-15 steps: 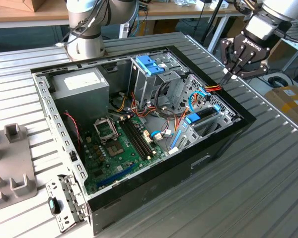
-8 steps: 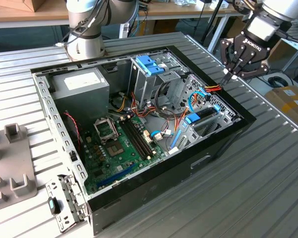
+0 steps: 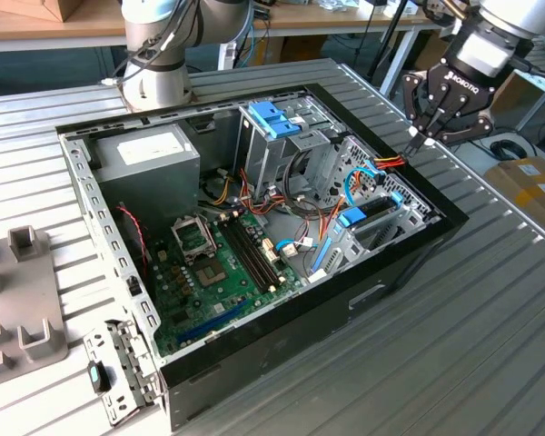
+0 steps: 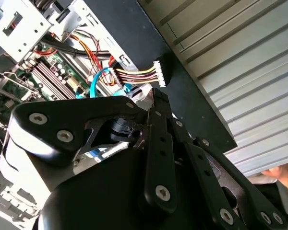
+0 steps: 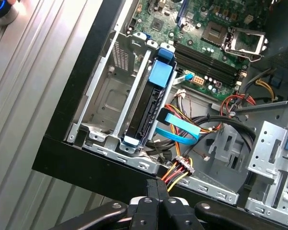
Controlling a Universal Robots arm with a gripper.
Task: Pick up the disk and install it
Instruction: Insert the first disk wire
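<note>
Blue-framed disk (image 5: pixel 145 115) is already slotted on edge in the drive cage (image 5: pixel 105 98) at the computer case (image 5: pixel 81 175) rim. The gripper (image 5: pixel 156 186) is held clenched and empty, so the loose power connector (image 5: pixel 182 166) just beside it could easily get snagged.

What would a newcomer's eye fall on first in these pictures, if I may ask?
The open computer case on the ribbed table, its green motherboard bare, draws the eye first. Next comes the black pincer, hanging over the case's rim at the exterior view's right, beside a red-and-yellow wire bundle. In the first wrist view, the disk in its blue frame stands on edge in the metal bay.
</note>
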